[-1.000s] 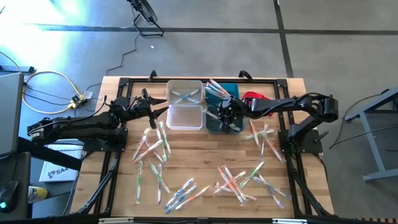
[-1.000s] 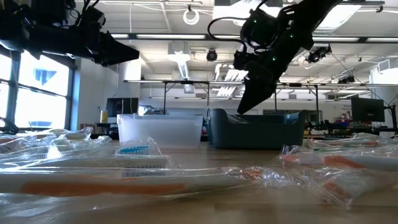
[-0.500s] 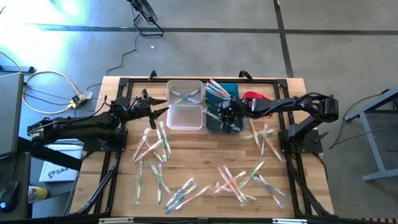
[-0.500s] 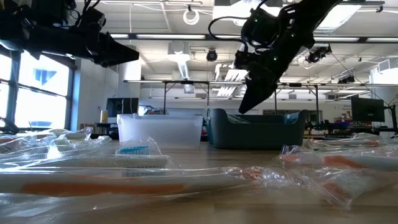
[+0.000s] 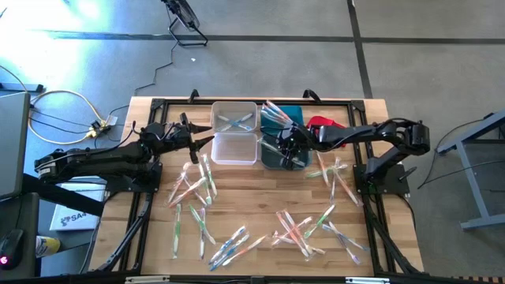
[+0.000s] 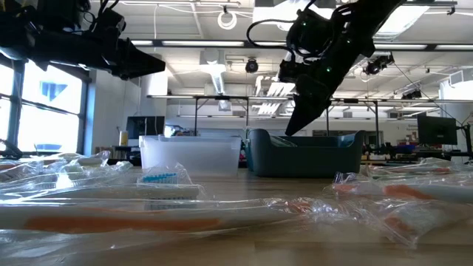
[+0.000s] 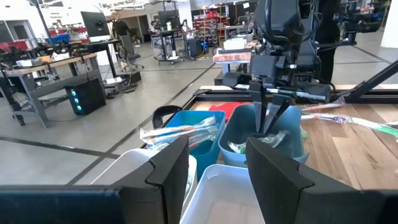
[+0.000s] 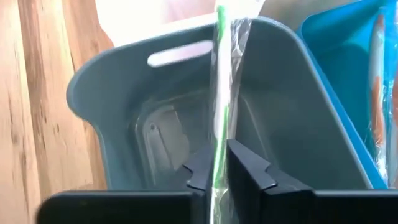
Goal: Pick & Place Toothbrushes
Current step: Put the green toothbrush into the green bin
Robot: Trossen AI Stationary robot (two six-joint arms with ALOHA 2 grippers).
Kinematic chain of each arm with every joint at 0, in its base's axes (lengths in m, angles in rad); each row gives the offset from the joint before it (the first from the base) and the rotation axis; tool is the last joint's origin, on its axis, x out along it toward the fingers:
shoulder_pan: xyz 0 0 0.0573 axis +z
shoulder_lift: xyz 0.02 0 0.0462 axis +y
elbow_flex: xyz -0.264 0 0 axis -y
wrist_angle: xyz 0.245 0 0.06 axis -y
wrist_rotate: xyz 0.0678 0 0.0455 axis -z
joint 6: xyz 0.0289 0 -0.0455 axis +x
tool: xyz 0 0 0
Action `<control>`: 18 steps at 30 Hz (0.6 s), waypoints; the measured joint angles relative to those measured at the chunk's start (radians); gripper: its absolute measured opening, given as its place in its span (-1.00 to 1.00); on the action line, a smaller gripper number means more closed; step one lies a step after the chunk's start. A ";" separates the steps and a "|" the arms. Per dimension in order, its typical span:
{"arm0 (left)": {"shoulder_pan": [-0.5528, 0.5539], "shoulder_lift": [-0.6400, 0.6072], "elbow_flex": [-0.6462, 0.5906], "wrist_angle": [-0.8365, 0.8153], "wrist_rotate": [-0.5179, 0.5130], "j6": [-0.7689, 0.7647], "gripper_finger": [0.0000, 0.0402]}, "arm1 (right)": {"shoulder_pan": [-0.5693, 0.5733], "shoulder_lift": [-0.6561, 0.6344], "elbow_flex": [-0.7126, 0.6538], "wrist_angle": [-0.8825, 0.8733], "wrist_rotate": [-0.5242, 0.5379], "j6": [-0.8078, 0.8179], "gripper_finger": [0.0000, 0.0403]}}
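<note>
Many wrapped toothbrushes (image 5: pixel 300 229) lie loose on the wooden table, with more in the far clear bin (image 5: pixel 235 118) and the blue bin (image 5: pixel 278 113). My right gripper (image 5: pixel 289 147) (image 8: pixel 217 168) hangs over the grey bin (image 5: pixel 278 154) (image 8: pixel 143 130), shut on a green toothbrush (image 8: pixel 219 93) in a clear wrapper. In the low view it (image 6: pixel 295 127) points down at the bin's rim. My left gripper (image 5: pixel 203 134) (image 7: pixel 217 165) is open and holds nothing, beside the near clear bin (image 5: pixel 235 148). My right gripper pinches the green toothbrush between its two fingers near the middle of the brush. The fingers point slanting down over the grey bin, and the brush lies across the tips, sticking out on both sides. Its wrapper end (image 8: pixel 239 18) reaches the bin's rim; I cannot tell whether it touches.
A red cloth-like piece (image 5: pixel 319 122) lies right of the blue bin. Loose brushes cluster left (image 5: pixel 193 185), centre and right (image 5: pixel 331 173) on the table's near half. The four bins stand together at the far middle. A black frame (image 5: pixel 142 229) edges the table.
</note>
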 joint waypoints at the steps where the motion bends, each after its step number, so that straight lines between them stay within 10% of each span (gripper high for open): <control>1: 0.000 0.000 0.000 0.000 0.000 0.000 -0.22 | 0.000 0.000 0.000 -0.004 0.000 -0.003 -0.72; 9: 0.000 0.000 0.000 0.000 0.000 0.000 -0.22 | 0.000 0.006 0.000 -0.018 0.000 -0.001 -0.21; 18: 0.000 0.000 0.000 -0.003 -0.003 0.000 -0.22 | 0.000 0.065 0.000 0.020 -0.001 -0.007 -0.11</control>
